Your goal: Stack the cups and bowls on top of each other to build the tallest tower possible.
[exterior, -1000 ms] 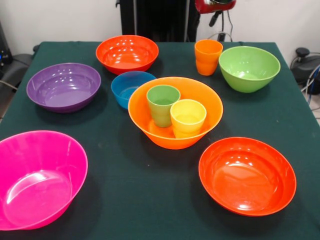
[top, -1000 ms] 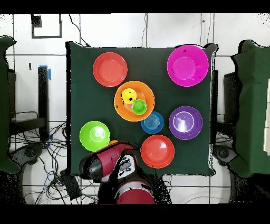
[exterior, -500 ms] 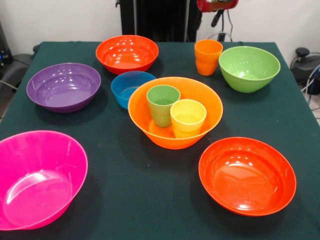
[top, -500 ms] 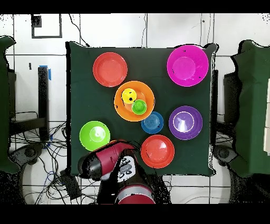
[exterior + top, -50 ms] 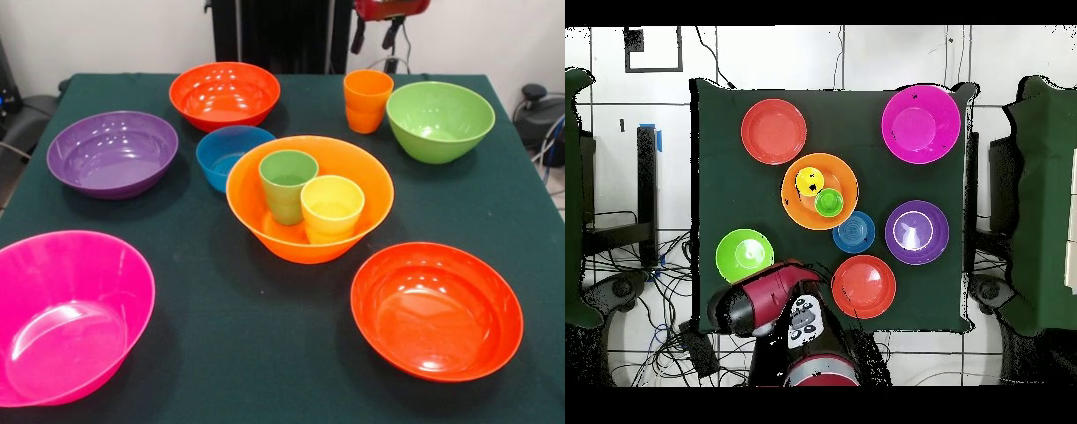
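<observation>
The large light orange bowl (image 5: 300,247) (image 5: 797,208) sits mid-table with the green cup (image 5: 287,185) (image 5: 829,203) and the yellow cup (image 5: 331,208) (image 5: 808,182) standing upright inside it, side by side. The orange cup (image 5: 367,100) stands alone on the cloth beside the lime green bowl (image 5: 440,121) (image 5: 745,256). My gripper (image 5: 373,37) hangs at the top edge of the front view, above and behind the orange cup, holding nothing. In the overhead view the red arm (image 5: 765,303) covers the gripper and the orange cup.
A small blue bowl (image 5: 225,150) (image 5: 855,232) touches the light orange bowl. A purple bowl (image 5: 113,152) (image 5: 917,232), two red-orange bowls (image 5: 224,93) (image 5: 436,309) and a large pink bowl (image 5: 66,314) (image 5: 919,123) stand spread over the green cloth.
The arm has reached a little further out over the table and shifted sideways; in the front view the gripper sits slightly further right. No cup or bowl has moved.
</observation>
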Robot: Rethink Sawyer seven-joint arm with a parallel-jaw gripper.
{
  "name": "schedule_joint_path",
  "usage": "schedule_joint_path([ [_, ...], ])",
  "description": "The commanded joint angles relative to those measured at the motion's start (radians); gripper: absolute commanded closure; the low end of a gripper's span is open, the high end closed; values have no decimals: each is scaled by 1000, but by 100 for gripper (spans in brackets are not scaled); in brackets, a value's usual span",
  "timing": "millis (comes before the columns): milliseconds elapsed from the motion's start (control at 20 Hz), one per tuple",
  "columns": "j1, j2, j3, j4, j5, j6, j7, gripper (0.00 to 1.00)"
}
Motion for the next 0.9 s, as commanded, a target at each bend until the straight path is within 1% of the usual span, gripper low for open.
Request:
schedule_joint_path([
  [50,-17,-8,102,-86,41,54,15,0],
  [250,-30,-9,125,-88,28,-8,5,0],
  [650,-20,17,142,-143,16,16,-8,0],
  [900,-29,32,156,-160,7,16,-21,0],
])
